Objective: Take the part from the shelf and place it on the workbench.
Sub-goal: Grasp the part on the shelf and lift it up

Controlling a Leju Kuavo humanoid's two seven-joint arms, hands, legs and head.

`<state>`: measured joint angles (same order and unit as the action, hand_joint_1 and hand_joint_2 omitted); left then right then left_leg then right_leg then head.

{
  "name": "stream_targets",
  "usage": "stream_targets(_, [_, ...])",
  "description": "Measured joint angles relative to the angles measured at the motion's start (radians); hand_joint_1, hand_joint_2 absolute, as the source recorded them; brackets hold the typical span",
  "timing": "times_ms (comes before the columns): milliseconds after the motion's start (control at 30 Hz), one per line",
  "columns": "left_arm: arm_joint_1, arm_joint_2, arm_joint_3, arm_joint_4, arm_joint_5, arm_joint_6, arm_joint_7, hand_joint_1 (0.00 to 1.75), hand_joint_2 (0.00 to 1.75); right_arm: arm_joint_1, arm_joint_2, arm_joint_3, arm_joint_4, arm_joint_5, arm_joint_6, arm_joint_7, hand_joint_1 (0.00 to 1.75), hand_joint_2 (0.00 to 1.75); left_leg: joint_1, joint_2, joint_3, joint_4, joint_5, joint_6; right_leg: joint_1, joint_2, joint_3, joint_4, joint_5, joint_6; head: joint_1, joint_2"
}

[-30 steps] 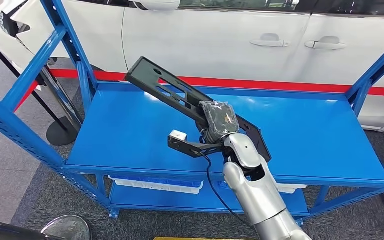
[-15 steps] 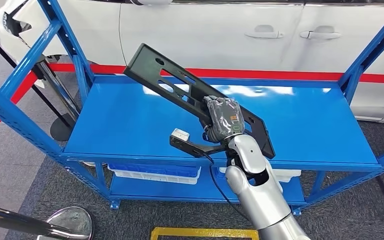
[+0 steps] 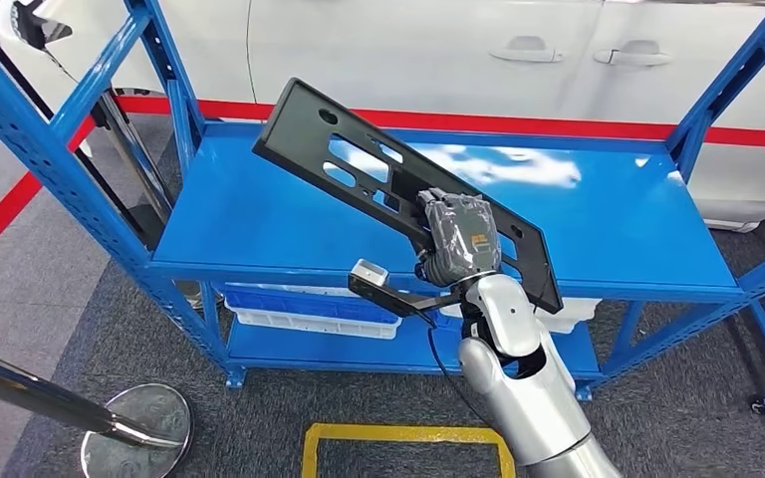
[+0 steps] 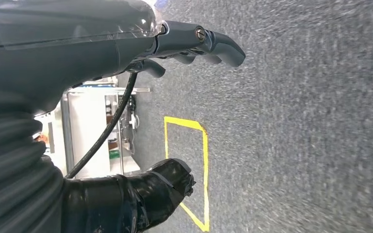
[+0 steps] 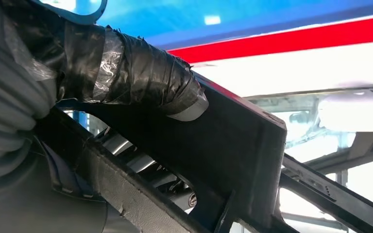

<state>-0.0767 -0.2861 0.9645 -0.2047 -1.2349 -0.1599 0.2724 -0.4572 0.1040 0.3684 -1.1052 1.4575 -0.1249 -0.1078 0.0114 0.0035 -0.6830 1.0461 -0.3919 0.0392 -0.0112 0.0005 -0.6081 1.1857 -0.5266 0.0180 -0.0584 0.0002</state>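
**Black part up off the blue shelf, right hand clamped on it**

Grey carpet [image 3: 50, 309] underfoot, with a chrome stanchion base [image 3: 137, 431] sitting at far left. Next along, blue shelf rack [image 3: 259, 229] with a glossy top deck and a white bin [image 3: 304, 317] tucked on the lower level. White car [image 3: 408, 50] parked right behind, red barrier belt strung above the ground in front of it. Yellow floor marking [image 3: 408, 438] just below the rack.

Black part [image 3: 359, 169], a long flat plate with cutouts, tilted up above the top deck, high end to the left, not touching the shelf. Right hand [image 3: 461, 239] wrapped around it near the low end, thumb [image 5: 141, 73] pressed over the plate's edge. Left hand [image 4: 126, 116] hanging over the carpet, fingers [image 4: 213, 43] apart, holding nothing.
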Motion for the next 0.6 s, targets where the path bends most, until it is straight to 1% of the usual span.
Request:
stream_targets(33, [0.0,-0.001,0.0,0.0,-0.002,0.0,0.0,0.0,1.75,0.0,0.0,0.0,-0.007,0.002,-0.004,-0.002,1.75,1.75,0.0,0.0,-0.005,-0.001,0.009,-0.005,0.004,0.0,0.053,-0.069,-0.002,-0.005,-0.001,0.0])
stream_targets(67, [0.0,-0.001,-0.001,0.0,-0.004,-0.001,0.0,0.0,1.75,0.001,0.0,0.0,-0.014,0.004,-0.009,-0.005,1.75,1.75,0.001,0.0,-0.005,-0.003,0.017,-0.011,0.008,0.0,0.088,-0.121,-0.006,-0.011,-0.001,0.0])
stream_targets(100, [0.0,-0.002,-0.001,0.0,-0.006,-0.002,0.0,0.0,1.75,0.002,-0.001,0.0,-0.021,0.005,-0.016,-0.01,1.75,1.75,0.003,0.0,-0.004,-0.007,0.026,-0.017,0.014,0.001,0.109,-0.155,-0.012,-0.017,-0.001,0.0])
stream_targets(133, [0.0,-0.002,-0.003,0.0,-0.009,-0.003,0.001,0.0,1.75,0.003,-0.002,0.0,-0.027,0.005,-0.023,-0.015,1.75,1.75,0.006,0.0,-0.001,-0.014,0.036,-0.025,0.02,0.001,0.109,-0.166,-0.005,-0.023,0.0,0.0])
stream_targets(167, [0.001,-0.003,-0.005,0.0,-0.011,-0.005,0.001,0.0,1.75,0.005,-0.002,0.0,-0.031,0.004,-0.027,-0.02,1.75,1.75,0.009,0.0,-0.001,-0.018,0.043,-0.032,0.019,0.001,0.105,-0.175,0.008,-0.032,0.002,0.0])
stream_targets(200, [0.003,-0.003,-0.008,0.0,-0.014,-0.007,0.003,0.0,1.75,0.007,-0.003,0.0,-0.034,0.003,-0.029,-0.025,1.75,1.75,0.011,-0.001,-0.006,-0.016,0.036,-0.037,0.019,0.0,0.101,-0.184,0.02,-0.039,0.002,0.0])
stream_targets(233, [0.004,-0.004,-0.011,0.0,-0.017,-0.009,0.004,0.0,1.75,0.01,-0.003,0.0,-0.037,0.001,-0.03,-0.029,1.75,1.75,0.012,-0.002,-0.015,-0.001,0.009,-0.041,0.017,-0.002,0.093,-0.192,0.036,-0.049,0.002,0.0])
stream_targets(267, [0.006,-0.004,-0.013,0.0,-0.021,-0.011,0.006,0.0,1.75,0.012,-0.003,0.0,-0.04,0.0,-0.029,-0.032,1.75,1.75,0.012,-0.004,-0.026,0.033,-0.037,-0.044,0.015,-0.004,0.082,-0.198,0.052,-0.056,0.001,0.0])
stream_targets(300, [0.006,-0.005,-0.015,0.0,-0.023,-0.012,0.008,0.0,1.75,0.014,-0.003,0.0,-0.042,-0.001,-0.029,-0.034,1.75,1.75,0.012,-0.004,-0.039,0.082,-0.093,-0.045,0.017,-0.004,0.069,-0.199,0.064,-0.061,0.001,0.0])
stream_targets(333, [0.007,-0.005,-0.016,0.0,-0.025,-0.012,0.009,0.0,1.75,0.016,-0.004,0.0,-0.044,-0.002,-0.028,-0.035,1.75,1.75,0.013,-0.004,-0.049,0.143,-0.142,-0.048,0.017,-0.005,0.054,-0.198,0.076,-0.064,0.0,0.0])
stream_targets(367, [0.007,-0.005,-0.016,0.0,-0.027,-0.013,0.01,0.0,1.75,0.019,-0.004,0.0,-0.044,-0.002,-0.027,-0.036,1.75,1.75,0.013,-0.004,-0.054,0.201,-0.169,-0.051,0.018,-0.006,0.038,-0.195,0.088,-0.064,0.0,0.0])
stream_targets(400, [0.006,-0.004,-0.017,0.0,-0.03,-0.013,0.01,0.0,1.75,0.022,-0.005,0.0,-0.045,-0.003,-0.026,-0.036,1.75,1.75,0.013,-0.004,-0.05,0.241,-0.17,-0.053,0.019,-0.006,0.02,-0.19,0.099,-0.062,0.0,0.0])
stream_targets(433, [0.006,-0.004,-0.017,0.0,-0.032,-0.013,0.01,0.0,1.75,0.026,-0.006,-0.001,-0.045,-0.003,-0.024,-0.037,1.75,1.75,0.013,-0.004,-0.033,0.254,-0.153,-0.055,0.02,-0.007,0.001,-0.184,0.109,-0.06,0.0,0.0])
stream_targets(467, [0.006,-0.003,-0.018,0.0,-0.035,-0.013,0.011,0.0,1.75,0.029,-0.007,-0.001,-0.045,-0.003,-0.021,-0.037,1.75,1.75,0.013,-0.004,0.002,0.229,-0.126,-0.055,0.019,-0.007,-0.019,-0.176,0.117,-0.057,0.0,0.0])
stream_targets(500, [0.005,-0.003,-0.018,-0.001,-0.038,-0.013,0.011,0.0,1.75,0.031,-0.008,-0.002,-0.045,-0.003,-0.019,-0.037,1.75,1.75,0.013,-0.004,0.05,0.173,-0.112,-0.054,0.018,-0.006,-0.036,-0.165,0.124,-0.053,0.0,0.0])
stream_targets(533, [0.005,-0.002,-0.019,-0.001,-0.04,-0.013,0.011,0.0,1.75,0.033,-0.008,-0.002,-0.045,-0.003,-0.018,-0.037,1.75,1.75,0.011,-0.004,0.103,0.104,-0.115,-0.052,0.019,-0.006,-0.052,-0.154,0.129,-0.049,0.0,0.0])
stream_targets(567, [0.004,-0.002,-0.019,-0.002,-0.042,-0.014,0.012,0.0,1.75,0.034,-0.009,-0.004,-0.046,-0.002,-0.018,-0.037,1.75,1.75,0.009,-0.005,0.144,0.045,-0.126,-0.049,0.02,-0.006,-0.064,-0.144,0.134,-0.043,0.0,0.0])
stream_targets(600, [0.004,-0.002,-0.02,-0.002,-0.043,-0.015,0.012,0.0,1.75,0.035,-0.009,-0.005,-0.046,-0.002,-0.017,-0.037,1.75,1.75,0.006,-0.006,0.166,0.007,-0.141,-0.045,0.02,-0.007,-0.07,-0.138,0.139,-0.038,0.0,0.0])
